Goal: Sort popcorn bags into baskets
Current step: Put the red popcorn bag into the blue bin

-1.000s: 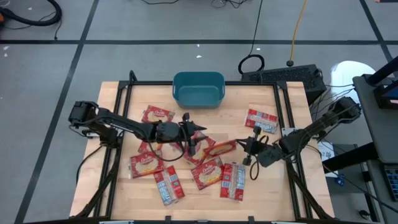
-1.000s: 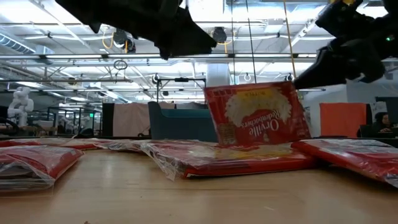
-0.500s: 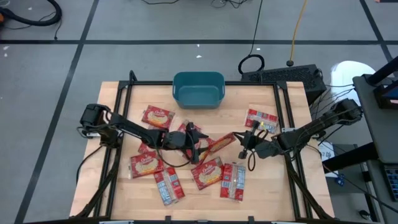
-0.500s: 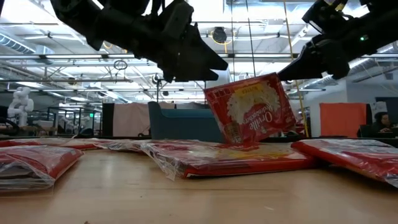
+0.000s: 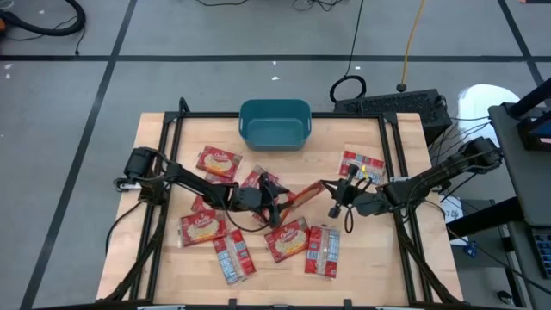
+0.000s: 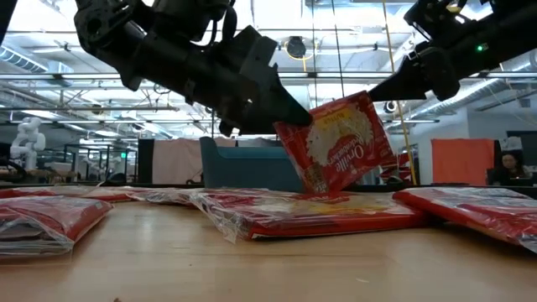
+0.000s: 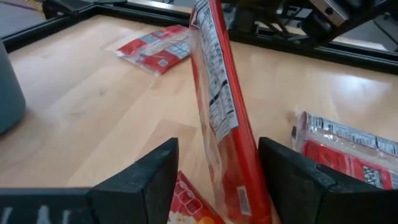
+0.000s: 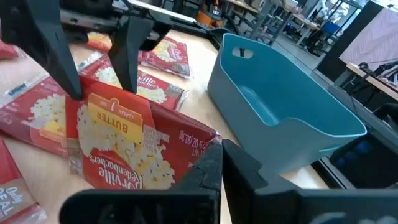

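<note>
A: Right gripper is pinched tight on the top corner of one popcorn bag, holding it tilted up on its edge near the middle of the table. The low view shows the bag leaning, label side facing the camera, its bottom edge on the packets lying flat underneath.

B: And the left gripper?

A: Right at the other end of that same bag. From the left wrist view, its two fingers stand apart on either side of the upright bag, with a gap showing on one side only. So it straddles the bag and isn't squeezing it.

B: Where's the basket?

A: The teal basket sits at the far edge of the table, well apart from the lifted bag, and nothing shows inside it. The right wrist view has it just beyond the held bag.

B: Anything hard to read?

A: Plenty. From above, the left arm covers part of the pile in the middle, so I can't count the bags under it. In the low view both grippers are dark silhouettes, so the fingertips don't read there. The other bags lie scattered flat, one off by the right edge.
</note>
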You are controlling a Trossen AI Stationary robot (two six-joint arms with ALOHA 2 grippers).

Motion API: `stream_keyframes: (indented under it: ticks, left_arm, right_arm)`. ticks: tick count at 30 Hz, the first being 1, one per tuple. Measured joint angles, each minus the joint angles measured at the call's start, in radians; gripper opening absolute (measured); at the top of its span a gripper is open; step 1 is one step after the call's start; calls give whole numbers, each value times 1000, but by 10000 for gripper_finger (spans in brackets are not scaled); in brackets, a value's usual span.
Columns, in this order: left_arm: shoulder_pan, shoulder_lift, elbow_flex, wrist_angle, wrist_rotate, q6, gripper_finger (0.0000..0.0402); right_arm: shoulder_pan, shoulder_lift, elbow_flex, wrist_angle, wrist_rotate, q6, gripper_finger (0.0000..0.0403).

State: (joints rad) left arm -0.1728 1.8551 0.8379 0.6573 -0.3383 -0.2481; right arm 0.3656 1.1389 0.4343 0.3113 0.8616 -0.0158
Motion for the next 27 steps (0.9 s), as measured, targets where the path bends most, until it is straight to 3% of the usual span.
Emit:
stream_keyframes:
  ticks: [5,14,21,27]
  left_arm:
    - [2,8,0,-1,25,23,171]
    - [29,7,-1,28,68,61,13]
    - [34,1,-1,55,68,93,7]
    - [28,-30,-1,90,67,144,5]
  right_arm:
    - [0,0,0,27,0,-13,0]
    - [-1,0,0,63,11,-35,0]
    - [-1,-21,0,99,27,-106,11]
    - [2,-148,0,98,22,-146,82]
